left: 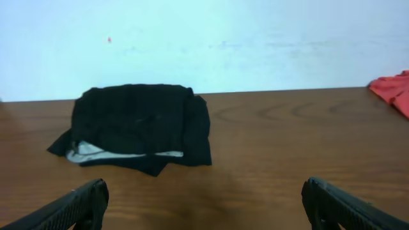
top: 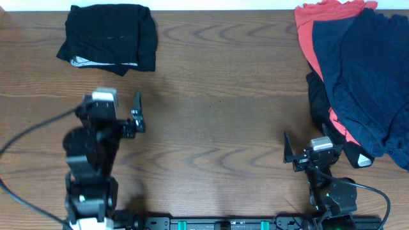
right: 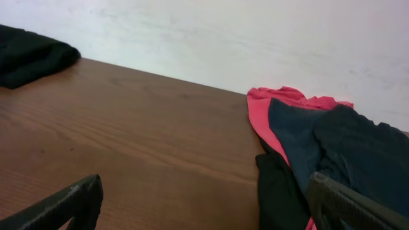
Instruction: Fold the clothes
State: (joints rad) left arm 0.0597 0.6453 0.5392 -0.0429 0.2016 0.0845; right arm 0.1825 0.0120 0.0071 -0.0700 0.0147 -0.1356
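Neatly folded black shorts point(top: 108, 35) far left, heaped garments point(top: 358, 70) right (left gripper point(left: 204, 201), right gripper point(right: 204, 198) open, empty).

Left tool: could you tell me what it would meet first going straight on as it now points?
Probably the right part of the folded black fabric shorts, across bare wooden table; depth is hard to judge.

Left arm point(top: 89, 160): stands at 7 o'clock in the overhead view, its wrist reaching toward 12 o'clock.
Left gripper point(left: 204, 195): jaws spread wide and empty; dark fingers point(left: 70, 207) sit at 7 and 5 o'clock of the wrist view.
Right arm point(top: 332, 191): at 5 o'clock in the overhead view, tucked close over its base, its wrist aimed between 11 and 12 o'clock.
Right gripper point(right: 204, 188): jaws spread wide, gripping nothing.
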